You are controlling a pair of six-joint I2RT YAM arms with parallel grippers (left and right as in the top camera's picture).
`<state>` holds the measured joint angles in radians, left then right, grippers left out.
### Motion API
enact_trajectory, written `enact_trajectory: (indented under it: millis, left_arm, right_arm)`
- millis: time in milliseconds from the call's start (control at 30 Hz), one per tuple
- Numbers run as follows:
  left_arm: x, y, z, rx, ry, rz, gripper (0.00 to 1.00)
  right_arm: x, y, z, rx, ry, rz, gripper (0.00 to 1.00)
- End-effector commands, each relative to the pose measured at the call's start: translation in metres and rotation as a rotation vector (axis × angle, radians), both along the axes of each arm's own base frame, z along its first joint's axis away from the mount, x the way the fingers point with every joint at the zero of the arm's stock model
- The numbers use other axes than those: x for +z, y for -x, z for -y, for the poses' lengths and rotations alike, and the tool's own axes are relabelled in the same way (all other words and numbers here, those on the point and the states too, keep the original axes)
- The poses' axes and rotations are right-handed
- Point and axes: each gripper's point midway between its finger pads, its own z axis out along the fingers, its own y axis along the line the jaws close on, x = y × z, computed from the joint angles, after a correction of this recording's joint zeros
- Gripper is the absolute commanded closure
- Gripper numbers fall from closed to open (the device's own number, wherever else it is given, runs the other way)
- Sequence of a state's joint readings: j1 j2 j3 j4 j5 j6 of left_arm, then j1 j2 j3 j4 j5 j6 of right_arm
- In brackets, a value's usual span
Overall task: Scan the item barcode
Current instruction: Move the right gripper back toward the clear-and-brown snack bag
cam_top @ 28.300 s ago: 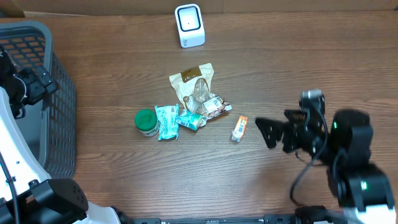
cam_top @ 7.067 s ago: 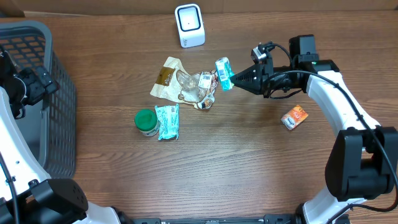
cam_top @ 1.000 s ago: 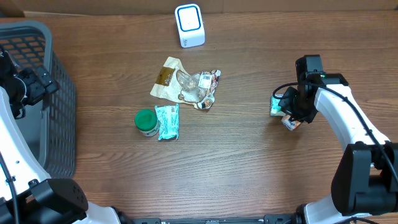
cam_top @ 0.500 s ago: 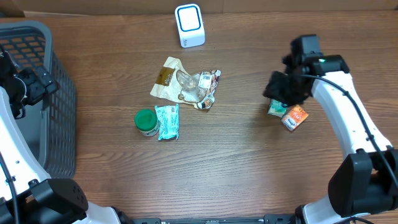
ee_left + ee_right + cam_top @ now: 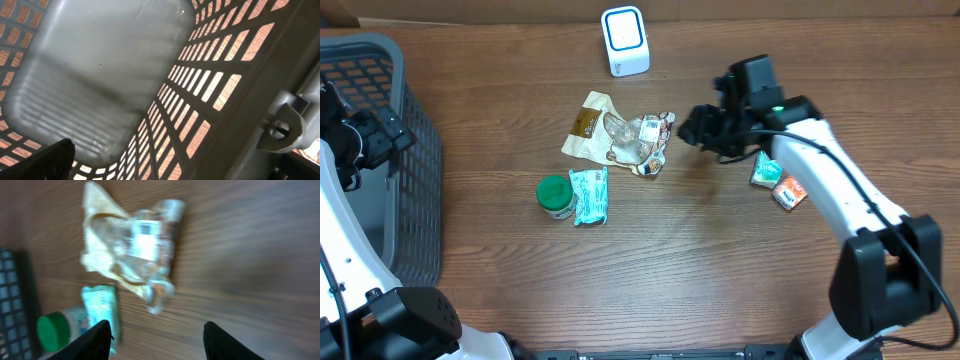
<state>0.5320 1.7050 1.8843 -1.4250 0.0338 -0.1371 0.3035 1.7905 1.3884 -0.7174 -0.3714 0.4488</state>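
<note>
The right arm is stretched from 4 o'clock toward the centre. The right gripper [image 5: 694, 128] is held empty, jaws apart, just beside the wrapper pile [image 5: 618, 137]. The teal packet [image 5: 765, 170] is seen at 3 o'clock against an orange box [image 5: 792, 190]. The left gripper [image 5: 368, 138] is held spread over the basket [image 5: 415, 200].

1 scanner [image 5: 625, 40], 1 basket [image 5: 420, 200], 1 jar [image 5: 555, 196], 2 teal pkts [image 5: 588, 195] [image 5: 765, 170].

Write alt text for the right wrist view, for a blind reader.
The right gripper, fingers apart and empty, hovers above a wooden table near a crumpled clear wrapper. A teal packet and a green-capped bottle lie at lower left. The picture is blurred.
</note>
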Motion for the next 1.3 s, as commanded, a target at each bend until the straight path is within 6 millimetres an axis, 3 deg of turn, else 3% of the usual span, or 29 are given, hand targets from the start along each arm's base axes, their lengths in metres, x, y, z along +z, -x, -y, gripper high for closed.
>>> enact_trajectory:
  millis: [0, 100, 200, 400, 700, 933, 1100, 1267]
  left_arm:
    - [-0.004, 0.001, -0.004, -0.004, -0.006, -0.017, 0.0]
    - [-0.004, 0.001, -0.004, -0.004, -0.006, -0.017, 0.0]
    - [-0.004, 0.001, -0.004, -0.004, -0.006, -0.017, 0.0]
    - [-0.004, 0.001, -0.004, -0.004, -0.006, -0.017, 0.0]
    - [-0.004, 0.001, -0.004, -0.004, -0.006, -0.017, 0.0]
    - [-0.004, 0.001, -0.004, -0.004, -0.006, -0.017, 0.0]
    - [-0.004, 0.001, -0.004, -0.004, -0.006, -0.017, 0.0]
    - [-0.004, 0.001, -0.004, -0.004, -0.006, -0.017, 0.0]
  right_arm:
    - [0.001, 0.009, -0.058, 0.065, -0.104, 0.004, 0.42]
    - [0.017, 0.0, -0.108, 0.096, -0.186, 0.118, 0.43]
    - [0.026, -0.007, -0.141, 0.105, -0.189, 0.248, 0.43]
    - [0.021, -0.018, -0.182, 0.074, -0.158, 0.419, 0.41]
    - [-0.041, -0.047, -0.206, 0.121, -0.204, 0.319, 0.46]
    - [-0.056, -0.063, -0.221, 0.207, -0.141, 0.315, 0.45]
    - [-0.071, -0.057, -0.209, 0.194, -0.08, 0.259, 0.45]
    - [-0.103, -0.029, -0.185, 0.194, 0.041, 0.093, 0.45]
